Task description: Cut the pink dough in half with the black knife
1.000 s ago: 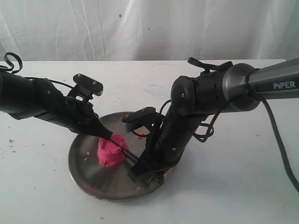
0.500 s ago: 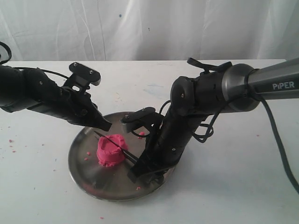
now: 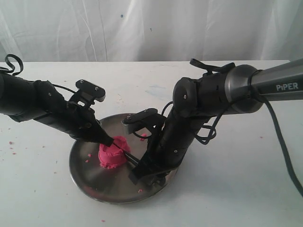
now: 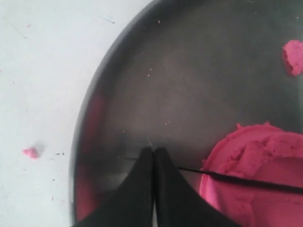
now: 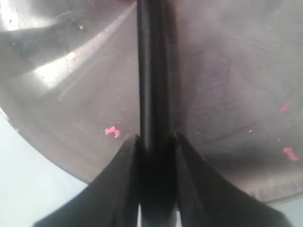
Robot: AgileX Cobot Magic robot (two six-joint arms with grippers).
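The pink dough (image 3: pixel 112 152) is a single round mound in the steel plate (image 3: pixel 90 175). The black knife (image 3: pixel 129 155) lies across its top, and its thin blade (image 4: pixel 246 180) sinks into the dough (image 4: pixel 255 189). My left gripper (image 3: pixel 110 141) is shut, with its tips (image 4: pixel 154 151) over the blade near the point, just beside the dough. Whether they press on the blade I cannot tell. My right gripper (image 3: pixel 136 174) is shut on the knife's handle (image 5: pixel 152 71), low over the plate's near right part (image 5: pixel 236 71).
A small pink lump (image 3: pixel 143 135) lies on the plate's far side. Pink crumbs dot the plate (image 5: pixel 112 131) and the white table at left (image 3: pixel 10 143). A white curtain hangs behind the table. The right arm's bulk looms over the plate's right side.
Half a second ago my left gripper was lifted up and to the left, off the dough. It has come back down to the blade at the dough's edge. The right arm has not moved.
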